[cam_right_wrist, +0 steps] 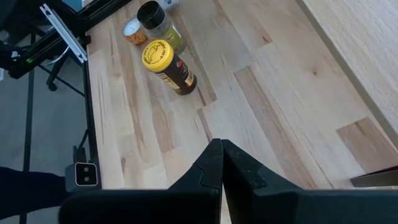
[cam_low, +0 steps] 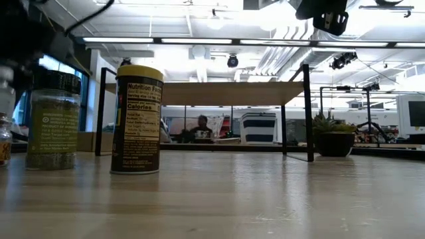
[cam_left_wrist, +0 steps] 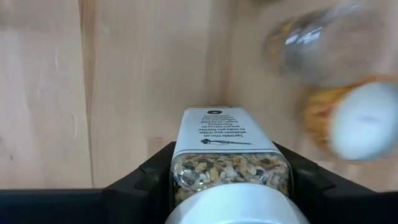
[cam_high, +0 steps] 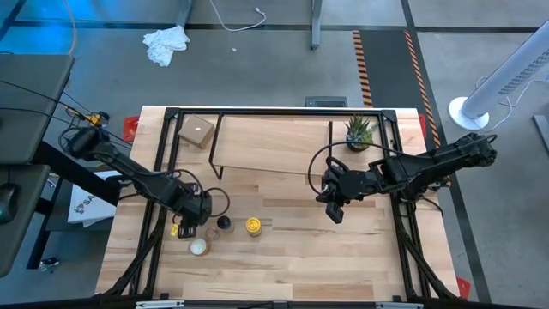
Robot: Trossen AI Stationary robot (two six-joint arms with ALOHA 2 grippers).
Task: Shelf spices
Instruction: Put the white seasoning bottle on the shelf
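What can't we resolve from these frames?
- Left gripper fingertips: left wrist view, hidden behind the held glass jar.
- Blurred jars beside it: left wrist view, labels out of focus.
- Left arm: low view, only a dark blur at the edge.
- Yellow-lidded jar label: low view, small print illegible.

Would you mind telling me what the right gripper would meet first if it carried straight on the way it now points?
Probably the bare tabletop: the shut right gripper angles down at it. The yellow-lidded jar lies farther along, off to one side, though depth is unclear.
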